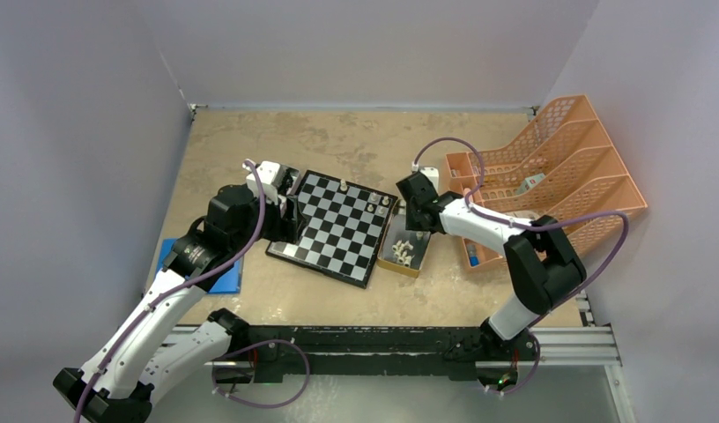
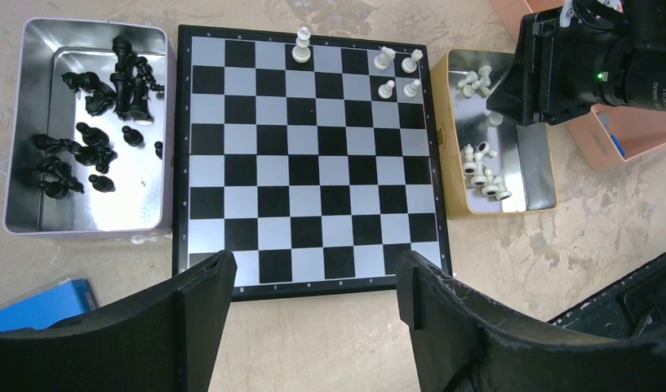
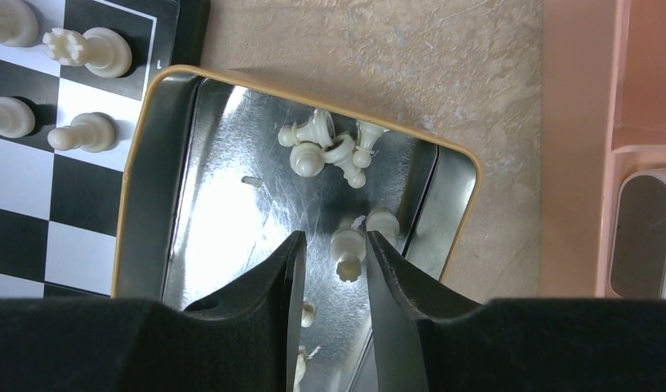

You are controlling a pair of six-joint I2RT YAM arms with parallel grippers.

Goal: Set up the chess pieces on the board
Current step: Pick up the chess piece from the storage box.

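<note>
Right wrist: right gripper (image 3: 334, 245) sits low in gold-rimmed tray (image 3: 146, 171), jaws part open w/ a cream piece (image 3: 348, 249) between them, not clamped. Left gripper (image 2: 313, 273) is wide open & empty over edge of board (image 2: 313, 163). Five cream pieces (image 2: 302, 46) stand on board; black pieces (image 2: 93, 114) lie in silver tray (image 2: 15, 122).

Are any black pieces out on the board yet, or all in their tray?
All in the tray: black pieces heaped there; the board holds only white pieces.
</note>
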